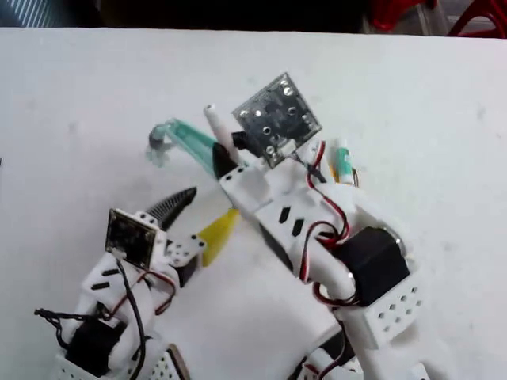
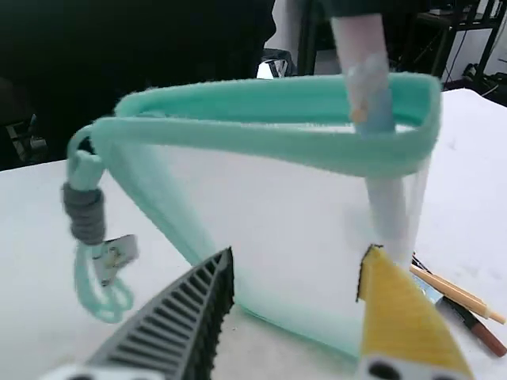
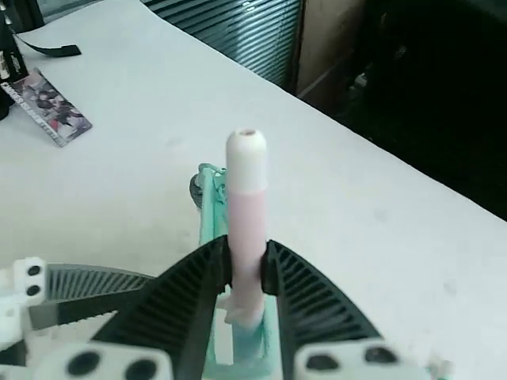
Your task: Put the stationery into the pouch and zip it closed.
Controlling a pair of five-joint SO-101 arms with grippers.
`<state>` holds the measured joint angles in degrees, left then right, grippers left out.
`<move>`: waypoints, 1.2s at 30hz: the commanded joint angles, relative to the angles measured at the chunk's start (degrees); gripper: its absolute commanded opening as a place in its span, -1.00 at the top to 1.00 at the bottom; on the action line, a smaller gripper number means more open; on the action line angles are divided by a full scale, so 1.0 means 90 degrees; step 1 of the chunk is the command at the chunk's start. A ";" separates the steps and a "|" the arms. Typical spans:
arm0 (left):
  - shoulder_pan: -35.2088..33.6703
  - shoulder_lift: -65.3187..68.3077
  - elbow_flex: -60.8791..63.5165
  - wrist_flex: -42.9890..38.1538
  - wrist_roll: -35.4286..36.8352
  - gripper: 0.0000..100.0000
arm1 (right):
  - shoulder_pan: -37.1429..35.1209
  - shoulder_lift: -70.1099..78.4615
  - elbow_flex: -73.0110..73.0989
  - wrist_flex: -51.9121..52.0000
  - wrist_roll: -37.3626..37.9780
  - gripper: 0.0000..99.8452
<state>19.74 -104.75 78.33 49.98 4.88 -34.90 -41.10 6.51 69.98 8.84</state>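
R gripper [image 1: 230, 149] pinching a pink pen [image 1: 214, 120] over the teal pouch [image 1: 186, 141], L gripper [image 1: 215, 201] just beside it w/ jaws apart, green-white marker [image 1: 342, 161] lying nearby.

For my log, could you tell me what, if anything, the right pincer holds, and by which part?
A pink pen, gripped mid-barrel by the right pincer.

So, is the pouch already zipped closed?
No, the teal mouth of the pouch stands wide open, with the pink pen passing down through it.
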 commanded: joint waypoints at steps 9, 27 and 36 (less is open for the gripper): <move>0.0259 0.0005 -0.0049 -0.0137 0.0078 0.47 | 0.0532 -0.0142 0.0850 -0.0073 0.0508 0.94; 0.0239 0.0005 0.0137 -0.0156 0.0049 0.47 | 0.0532 -0.0083 0.0869 -0.0093 0.1250 0.72; 0.0269 0.0005 0.0117 -0.0147 0.0078 0.47 | 0.0532 0.0366 0.0879 -0.0601 0.2032 0.97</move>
<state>21.32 -104.66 80.26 49.98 5.05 -30.95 -39.96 14.68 66.64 26.24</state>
